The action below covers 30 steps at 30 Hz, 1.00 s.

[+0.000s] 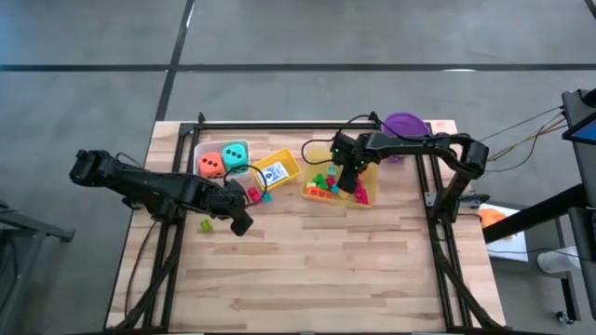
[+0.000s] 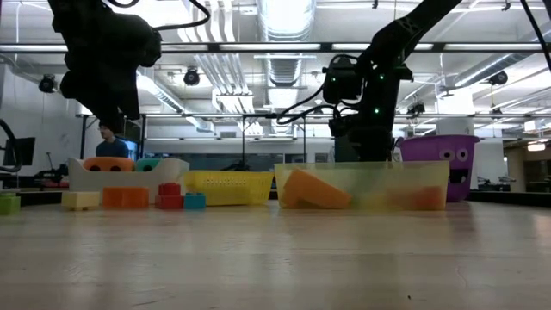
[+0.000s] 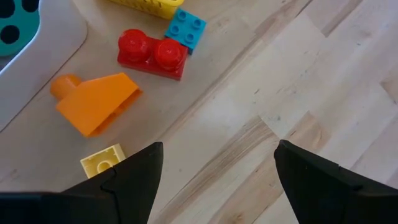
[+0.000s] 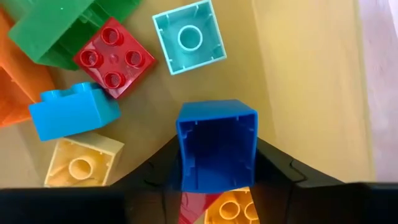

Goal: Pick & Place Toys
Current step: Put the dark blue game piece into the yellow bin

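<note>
My right gripper (image 4: 217, 147) hangs over the clear yellowish bin (image 1: 365, 198) near the middle of the table's far edge, shut on a blue brick (image 4: 216, 134). Below it in the bin lie a red brick (image 4: 114, 57), a teal brick (image 4: 189, 37), another blue brick (image 4: 68, 112), a pale yellow brick (image 4: 79, 163) and green and orange ones. My left gripper (image 3: 217, 149) stands open above bare wood at the left. Just beyond it on the table lie a red brick (image 3: 152, 53), a small blue brick (image 3: 185, 28), an orange piece (image 3: 96, 106) and a yellow brick (image 3: 102, 160). My right gripper pinches the blue brick by two opposite side walls (image 4: 186, 163) between its two fingers. The fingers come from above and point down. The brick's hollow underside faces up toward the wrist. It sits above the bin's bricks; whether it touches them I cannot tell.
A white tray (image 1: 199, 149) with an orange die (image 1: 211, 165) and a teal die (image 1: 235, 154) stands at the far left. Beside it is a yellow basket (image 1: 289, 160) with a card box (image 1: 275, 173). A purple bucket (image 1: 405, 123) stands far right. A green brick (image 1: 206, 224) lies near my left gripper.
</note>
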Tool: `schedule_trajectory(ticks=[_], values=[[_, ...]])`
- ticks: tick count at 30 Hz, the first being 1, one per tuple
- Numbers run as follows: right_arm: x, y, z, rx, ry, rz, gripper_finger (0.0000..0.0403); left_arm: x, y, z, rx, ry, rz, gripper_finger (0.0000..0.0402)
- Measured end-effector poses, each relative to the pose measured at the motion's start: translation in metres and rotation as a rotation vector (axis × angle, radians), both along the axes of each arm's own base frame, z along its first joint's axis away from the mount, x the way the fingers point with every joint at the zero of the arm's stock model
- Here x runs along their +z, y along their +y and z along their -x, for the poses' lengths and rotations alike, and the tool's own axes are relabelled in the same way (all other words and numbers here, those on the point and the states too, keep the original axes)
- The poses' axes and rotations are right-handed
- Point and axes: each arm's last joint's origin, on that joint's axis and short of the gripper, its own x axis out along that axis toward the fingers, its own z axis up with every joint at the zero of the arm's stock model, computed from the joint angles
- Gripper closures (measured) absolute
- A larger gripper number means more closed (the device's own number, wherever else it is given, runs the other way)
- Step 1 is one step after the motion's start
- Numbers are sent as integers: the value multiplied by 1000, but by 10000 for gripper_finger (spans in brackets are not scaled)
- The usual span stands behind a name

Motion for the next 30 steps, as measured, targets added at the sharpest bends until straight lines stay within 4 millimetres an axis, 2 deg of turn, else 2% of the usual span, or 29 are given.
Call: schedule_trajectory(ticks=[6, 12, 30], values=[[1, 0, -1, 10, -4, 4, 195, 0, 1, 0, 2, -5, -15, 95], [5, -2, -4, -19, -26, 7, 159, 1, 1, -1, 4, -14, -22, 95], [20, -5, -13, -44, -72, 21, 146, 1, 1, -1, 2, -14, -25, 95]])
